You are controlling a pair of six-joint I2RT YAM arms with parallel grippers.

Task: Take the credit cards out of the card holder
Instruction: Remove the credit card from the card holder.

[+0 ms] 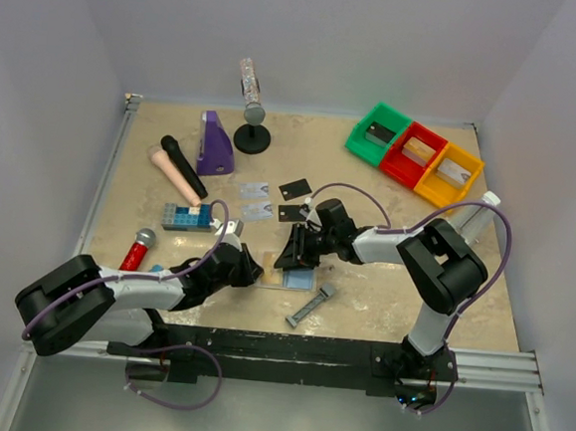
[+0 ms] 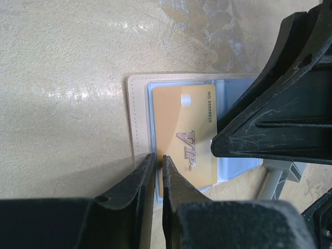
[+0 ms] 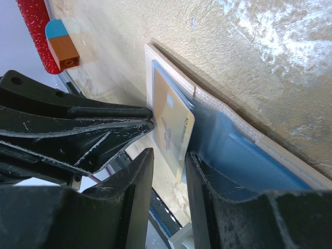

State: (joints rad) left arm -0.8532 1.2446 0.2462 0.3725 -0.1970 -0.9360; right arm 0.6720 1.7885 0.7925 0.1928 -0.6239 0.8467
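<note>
Card holder (image 2: 137, 119): lies open on the table (image 1: 390, 184) between both arms, pockets up.
Gold card (image 2: 181, 129): in its left pocket, free edge tilted up.
Loose cards (image 1: 257, 210): four, well behind.
Left gripper (image 2: 158, 155): a slit apart at the holder's edge, probably steadying it; whether it pinches, I cannot tell.
Right gripper (image 3: 170, 154): parted astride the gold card's edge, likely to draw it.
</note>
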